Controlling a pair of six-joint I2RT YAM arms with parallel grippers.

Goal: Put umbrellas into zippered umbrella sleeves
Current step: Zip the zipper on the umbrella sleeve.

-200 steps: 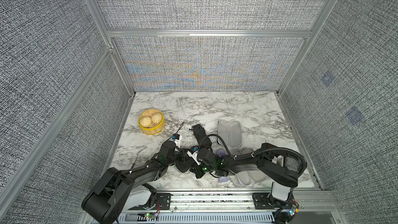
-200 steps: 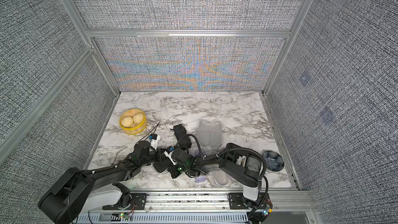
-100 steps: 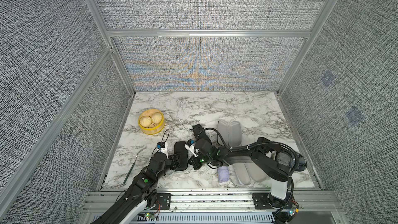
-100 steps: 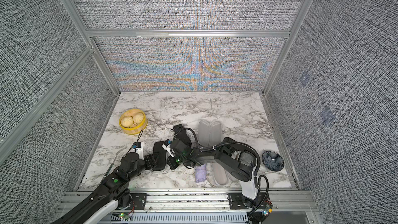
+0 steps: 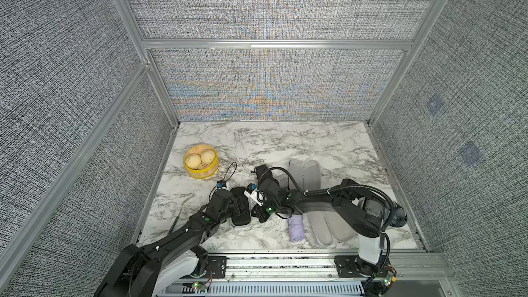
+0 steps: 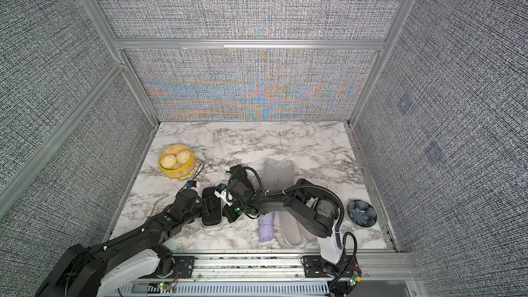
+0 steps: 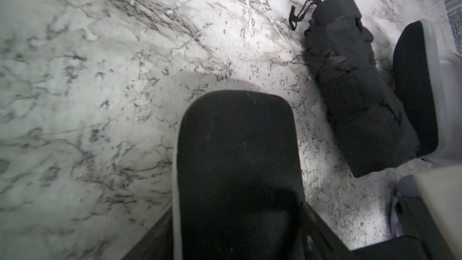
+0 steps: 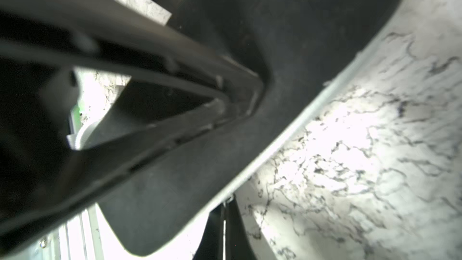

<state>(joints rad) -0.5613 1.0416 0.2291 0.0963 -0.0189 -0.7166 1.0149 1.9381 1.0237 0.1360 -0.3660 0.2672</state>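
A closed black zippered sleeve (image 5: pixel 239 218) (image 7: pixel 237 146) lies left of centre. My left gripper (image 5: pixel 239 204) (image 7: pixel 237 208) stands open and straddles it, a finger close along each long side. My right gripper (image 5: pixel 258 218) (image 8: pixel 226 200) is shut, its tips at the sleeve's (image 8: pixel 200 171) white zipper edge by a small metal tab. A black umbrella (image 7: pixel 355 91) (image 5: pixel 264 177) lies beside the sleeve, partly under the right arm. A lavender umbrella (image 5: pixel 296 228) (image 6: pixel 266 228) lies near the front. Two open sleeves show grey insides (image 5: pixel 304 171) (image 5: pixel 331 230).
A yellow steamer basket (image 5: pixel 201 172) holding buns stands at the back left. A dark blue dish (image 6: pixel 361 212) sits at the right wall. A thin curved tool (image 5: pixel 180 210) lies along the left edge. The metal rail (image 5: pixel 285 264) runs along the front.
The left arm drew back, its jaws widened, then it came forward over the black sleeve. The sleeve shifted slightly away from the front. The right gripper stayed shut and followed it.
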